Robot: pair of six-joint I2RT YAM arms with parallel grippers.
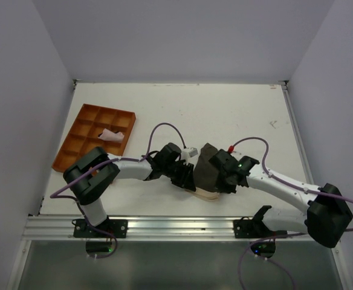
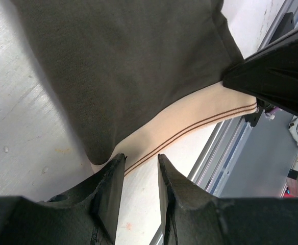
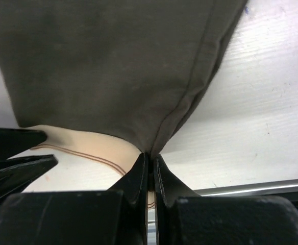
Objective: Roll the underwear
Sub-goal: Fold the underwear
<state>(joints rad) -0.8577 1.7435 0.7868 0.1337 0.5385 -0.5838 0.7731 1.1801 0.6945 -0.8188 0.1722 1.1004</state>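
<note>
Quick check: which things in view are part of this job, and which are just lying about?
In the job: underwear, pinched by the right gripper; left gripper, open at its tan waistband.
Lying about: orange tray, far left; pale pink cloth in one of its compartments.

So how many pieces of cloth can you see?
2. The dark underwear lies near the front edge, between the left hand and right hand. A small pink cloth sits in the orange tray, far left. Others may be hidden.
</note>
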